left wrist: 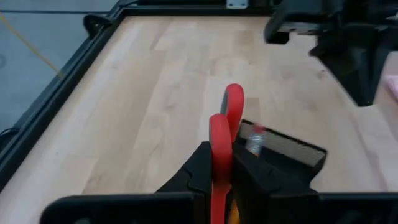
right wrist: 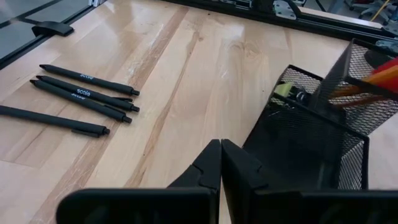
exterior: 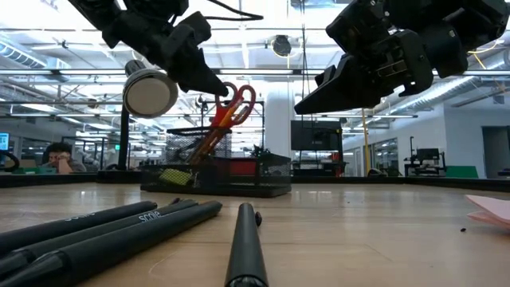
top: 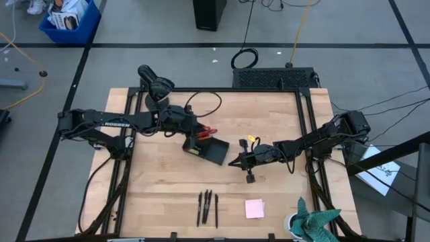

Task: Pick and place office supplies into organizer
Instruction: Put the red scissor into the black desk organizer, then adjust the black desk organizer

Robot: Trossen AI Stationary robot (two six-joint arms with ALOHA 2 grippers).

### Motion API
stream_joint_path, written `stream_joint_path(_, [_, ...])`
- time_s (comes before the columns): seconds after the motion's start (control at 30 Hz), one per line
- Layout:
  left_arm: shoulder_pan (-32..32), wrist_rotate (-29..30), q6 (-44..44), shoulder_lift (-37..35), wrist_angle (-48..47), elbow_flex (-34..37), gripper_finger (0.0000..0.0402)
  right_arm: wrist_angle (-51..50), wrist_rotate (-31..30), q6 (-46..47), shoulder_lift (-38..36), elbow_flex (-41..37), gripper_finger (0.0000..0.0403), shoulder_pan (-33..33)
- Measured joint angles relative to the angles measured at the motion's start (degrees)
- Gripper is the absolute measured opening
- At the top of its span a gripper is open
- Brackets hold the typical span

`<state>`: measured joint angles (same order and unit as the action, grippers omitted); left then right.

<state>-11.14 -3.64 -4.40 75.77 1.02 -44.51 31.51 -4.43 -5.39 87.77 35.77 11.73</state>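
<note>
The red-handled scissors stand tilted in the black mesh organizer, blades down inside it and handles up. My left gripper is above the organizer's far-left corner and is shut on the scissors. An orange pencil and a small yellow piece are in the organizer too. My right gripper is shut and hovers just right of the organizer, touching nothing. Several black pens and the pink sticky pad lie flat near the table's near edge. My left gripper pinches a red handle loop of the scissors between its two fingers, coming slanting down from the table's left. The scissors lean toward the gripper, with their lower end inside the organizer.
A teal potted plant sits at the table's near right corner. A round black device stands at the far left corner. Bare wood lies between the organizer and the pens. A person sits in the room beyond the table.
</note>
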Motion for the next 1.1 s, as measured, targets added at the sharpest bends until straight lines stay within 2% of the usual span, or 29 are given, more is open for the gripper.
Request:
stream_joint_path(0.1, [0.3,1.5,0.0,0.0,-0.2,0.0,0.0048,0.0,0.0,0.1,0.0,0.0,0.0004,0.0])
stream_joint_path(0.27, [0.4,1.8,1.5,0.0,-1.8,0.0,0.0021,0.0,0.0,0.2,0.0,0.0,0.0004,0.0])
stream_joint_path(0.37, [0.4,1.8,2.2,-0.1,-2.5,0.0,0.0021,0.0,0.0,0.2,0.0,0.0,0.0004,0.0])
stream_joint_path(0.8, [3.0,3.3,1.4,0.0,1.1,0.0,0.0192,0.0,0.0,0.2,0.0,0.0,0.0004,0.0])
stream_joint_path(1.0, [3.9,4.3,-3.0,-3.9,1.8,0.0,0.0227,0.0,0.0,0.2,0.0,0.0,0.0004,0.0])
stream_joint_path(1.1, [4.5,8.3,-3.5,-8.4,-1.1,0.0,0.0231,0.0,0.0,0.2,0.0,0.0,0.0004,0.0])
